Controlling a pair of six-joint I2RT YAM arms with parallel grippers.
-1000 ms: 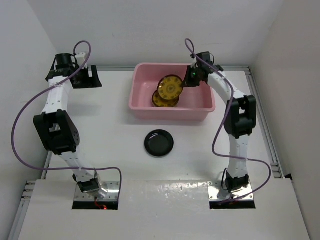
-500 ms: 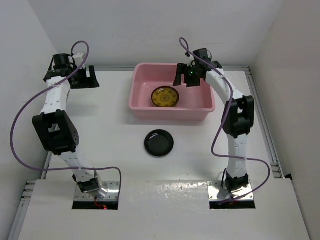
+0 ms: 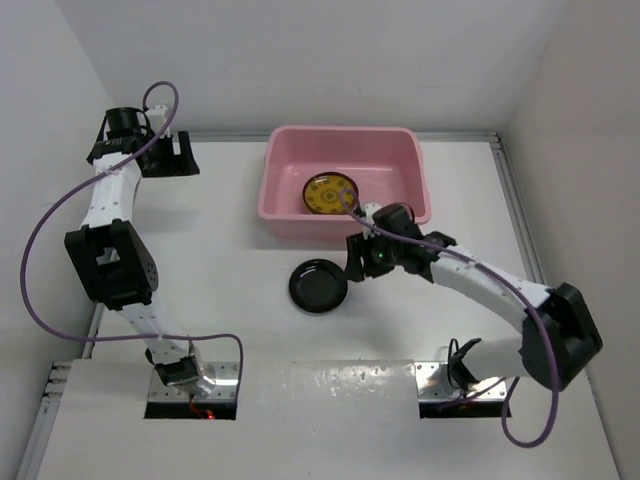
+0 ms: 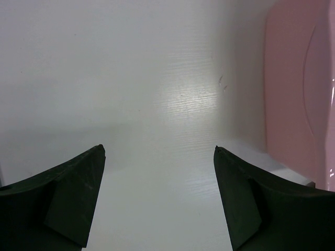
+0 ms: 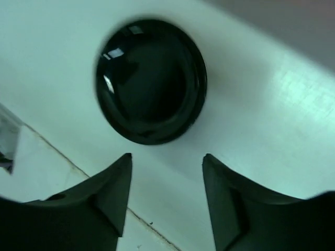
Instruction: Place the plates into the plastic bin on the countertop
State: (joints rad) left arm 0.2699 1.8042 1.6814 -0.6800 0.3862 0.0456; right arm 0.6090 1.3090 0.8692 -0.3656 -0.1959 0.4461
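A glossy black plate [image 3: 318,285] lies on the white countertop [image 3: 220,250] in front of the pink plastic bin [image 3: 287,218]. In the right wrist view the black plate [image 5: 151,81] sits just beyond the fingertips. An amber-yellow patterned plate [image 3: 331,192] lies flat inside the bin. My right gripper [image 3: 354,261] hovers just right of the black plate, open and empty; the wrist view shows it [image 5: 167,157] with the jaws apart. My left gripper [image 3: 186,156] rests at the far left back, open and empty [image 4: 158,149], with the bin's side [image 4: 298,89] to its right.
White walls close in the countertop on the left, back and right. A seam in the surface [image 5: 68,157] runs under my right gripper. The right arm's elbow [image 3: 560,335] stretches out low over the right side of the countertop.
The right gripper let go of the amber-yellow plate, which now lies flat in the bin. The right arm then swung down out of the bin to the black plate. The left arm stayed still.
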